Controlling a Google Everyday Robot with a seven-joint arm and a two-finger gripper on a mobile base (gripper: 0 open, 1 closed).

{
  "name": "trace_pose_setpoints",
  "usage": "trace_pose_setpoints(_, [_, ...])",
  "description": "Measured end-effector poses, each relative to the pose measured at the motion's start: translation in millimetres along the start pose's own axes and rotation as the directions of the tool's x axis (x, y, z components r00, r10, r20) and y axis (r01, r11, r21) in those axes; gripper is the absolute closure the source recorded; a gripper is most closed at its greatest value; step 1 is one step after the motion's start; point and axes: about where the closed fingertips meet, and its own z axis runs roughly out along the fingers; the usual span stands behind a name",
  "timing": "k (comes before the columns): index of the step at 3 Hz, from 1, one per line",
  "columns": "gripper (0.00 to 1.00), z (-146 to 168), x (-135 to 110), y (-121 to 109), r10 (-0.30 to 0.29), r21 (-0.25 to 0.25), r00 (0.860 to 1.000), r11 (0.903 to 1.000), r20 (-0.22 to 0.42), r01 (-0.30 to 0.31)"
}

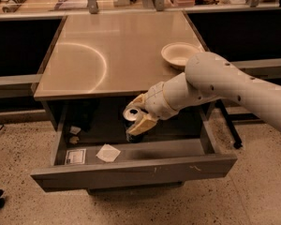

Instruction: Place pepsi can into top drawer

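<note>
We see our claw (139, 116) gripping the pepsi can (130, 113) upright inside the open top drawer (131, 171), near the middle of its floor.

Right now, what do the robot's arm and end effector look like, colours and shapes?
The arm is a thick, rounded off-white shell with small dark dots along it, narrowing through a ringed wrist. The end effector, over the open top drawer, has pale tan, wedge-shaped fingers. No cables show.
</note>
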Motion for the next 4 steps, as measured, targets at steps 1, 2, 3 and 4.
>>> trace_pose_setpoints(1, [1.0,11.2,16.0,2.1,-0.02,0.003,1.0,0.9998,-0.014,0.02])
trace_pose_setpoints(2, [1.0,26.2,35.1,1.3,-0.025,-0.001,1.0,0.9997,-0.018,0.025])
trace_pose_setpoints(3, [1.0,38.7,53.8,0.5,-0.013,-0.012,1.0,0.9998,-0.026,0.013])
trace_pose_setpoints(4, [1.0,49.0,76.1,0.3,0.012,-0.008,1.0,0.9999,-0.028,-0.013])
